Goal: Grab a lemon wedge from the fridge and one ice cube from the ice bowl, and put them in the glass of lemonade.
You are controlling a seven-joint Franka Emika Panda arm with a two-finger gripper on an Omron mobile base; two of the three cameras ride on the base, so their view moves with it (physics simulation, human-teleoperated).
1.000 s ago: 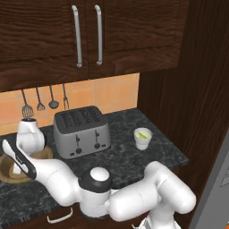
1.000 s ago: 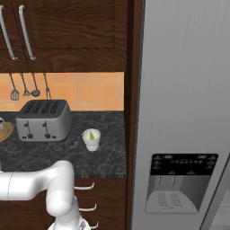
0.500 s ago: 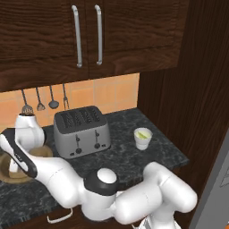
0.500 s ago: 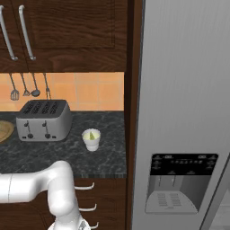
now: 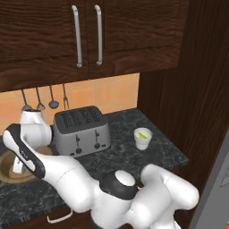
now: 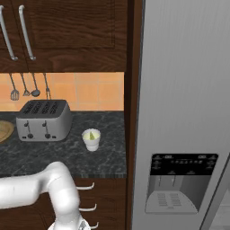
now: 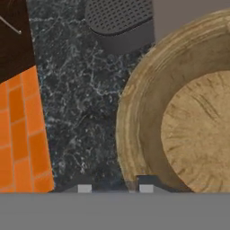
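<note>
The fingers (image 5: 18, 167) are seen over the wooden bowl (image 5: 11, 176) on the dark surface (image 5: 125, 150); their state cannot be told. The cup (image 5: 142, 138) stands right of the toaster (image 5: 82, 130).

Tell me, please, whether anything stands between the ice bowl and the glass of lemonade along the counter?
Yes: the toaster stands on the counter between the ice bowl at the left and the glass of lemonade at the right.

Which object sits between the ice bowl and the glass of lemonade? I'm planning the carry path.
The toaster stands between the ice bowl and the glass of lemonade, in the left base view.
</note>
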